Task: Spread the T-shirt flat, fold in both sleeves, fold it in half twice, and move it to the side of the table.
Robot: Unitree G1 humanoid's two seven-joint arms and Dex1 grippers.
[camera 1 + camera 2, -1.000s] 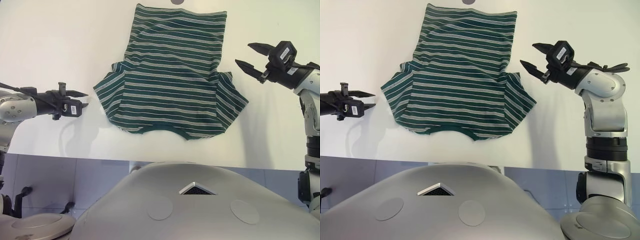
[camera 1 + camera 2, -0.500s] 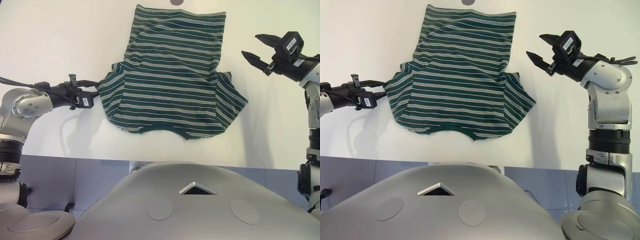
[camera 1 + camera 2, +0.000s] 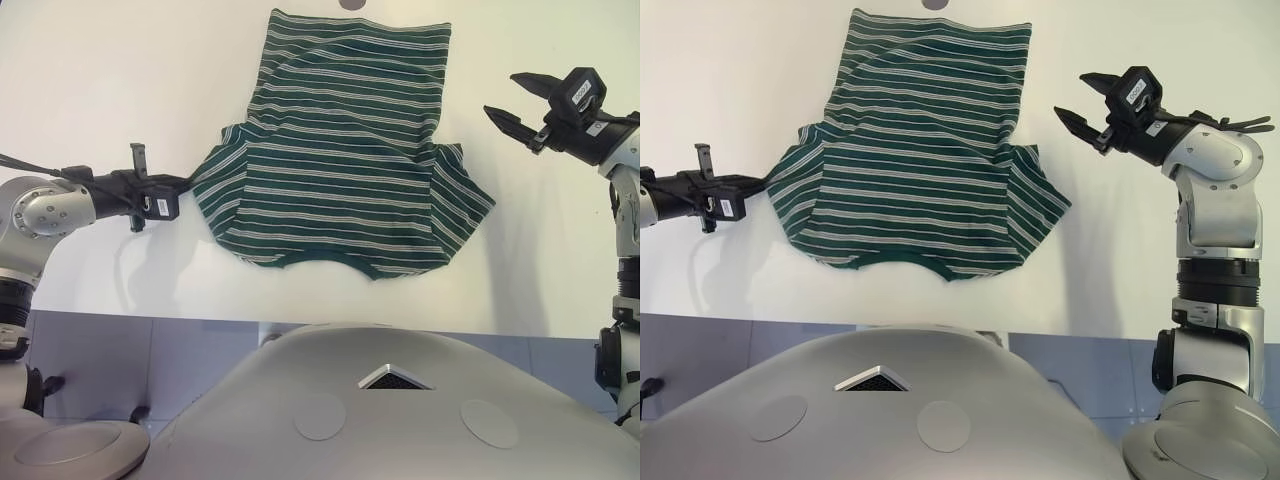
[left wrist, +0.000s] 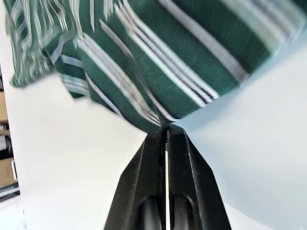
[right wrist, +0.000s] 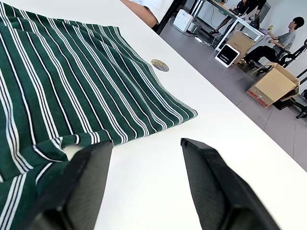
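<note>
A dark green T-shirt [image 3: 345, 150] with white stripes lies on the white table [image 3: 100, 90], its collar toward me and both sleeves spread out to the sides. My left gripper [image 3: 183, 184] is shut on the tip of the left sleeve [image 4: 158, 120] at the shirt's left edge. In the left wrist view the two fingers [image 4: 175, 163] press together on the cloth. My right gripper [image 3: 512, 98] hangs open above the table, to the right of the shirt near its right sleeve [image 3: 462, 195]. The right wrist view has its two dark fingers [image 5: 213, 191] wide apart over bare table beside the shirt [image 5: 57, 96].
A small grey disc [image 5: 159, 65] is set into the table past the shirt's far hem. The table's near edge [image 3: 300, 318] runs just in front of the shirt collar. Bare table lies on both sides of the shirt.
My left gripper moved right to the shirt's left sleeve and shut on its tip. The right gripper barely moved, still open.
</note>
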